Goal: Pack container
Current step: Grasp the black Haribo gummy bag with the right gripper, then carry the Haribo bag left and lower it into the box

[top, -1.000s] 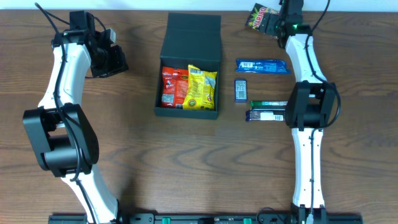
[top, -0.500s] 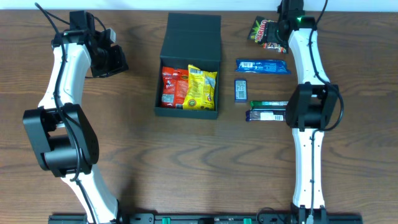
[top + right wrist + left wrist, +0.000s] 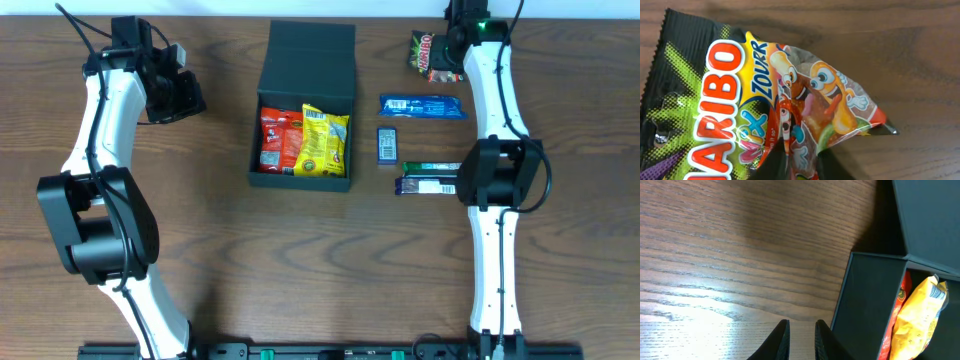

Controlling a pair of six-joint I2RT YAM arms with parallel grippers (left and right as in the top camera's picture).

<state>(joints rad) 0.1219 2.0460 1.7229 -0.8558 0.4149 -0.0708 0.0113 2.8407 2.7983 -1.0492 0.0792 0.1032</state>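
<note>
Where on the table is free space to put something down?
Bare wood lies between the left arm and the container, and in front of the container. It is crowded right of the container: blue bar, small packet, two sticks, Haribo bag.

The wooden table (image 3: 330, 260) carries the container (image 3: 304, 105), blue wrappers (image 3: 422, 106) and a Haribo bag (image 3: 432, 55).

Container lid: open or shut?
Open. The container has its flap folded back, exposing the red packet and yellow packet inside.
</note>
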